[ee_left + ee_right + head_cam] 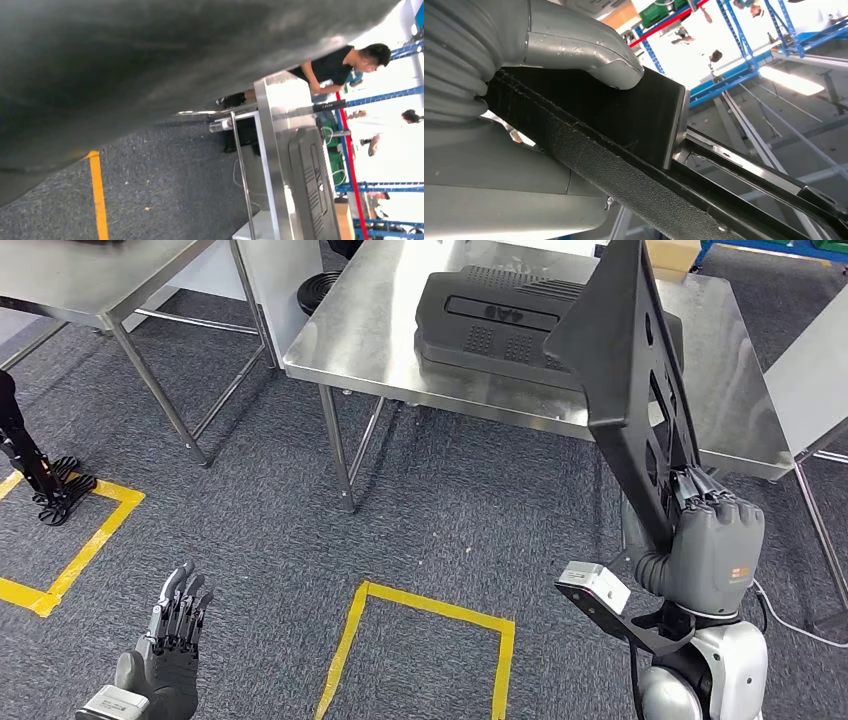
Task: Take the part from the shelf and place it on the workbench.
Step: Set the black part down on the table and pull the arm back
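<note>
Head view shows the grey carpeted floor (450,510) with yellow tape squares, and on it the stainless steel counter (390,340) carrying a large black moulded plastic cover (490,325) with ribbed vents. In front of the counter's near right part, the flat black plastic panel with cut-outs (625,370) stands nearly upright, tilted, its upper end overlapping the moulded cover in the picture. The right hand (705,540) is raised on a bent silver arm and grips the panel at its lower edge, fingers (695,490) wrapped round one side. In the right wrist view the thick grey thumb (589,52) presses flat on the panel's face. The left hand (165,655) hangs low over the floor, fingers straight and slightly apart, holding nothing.
</note>
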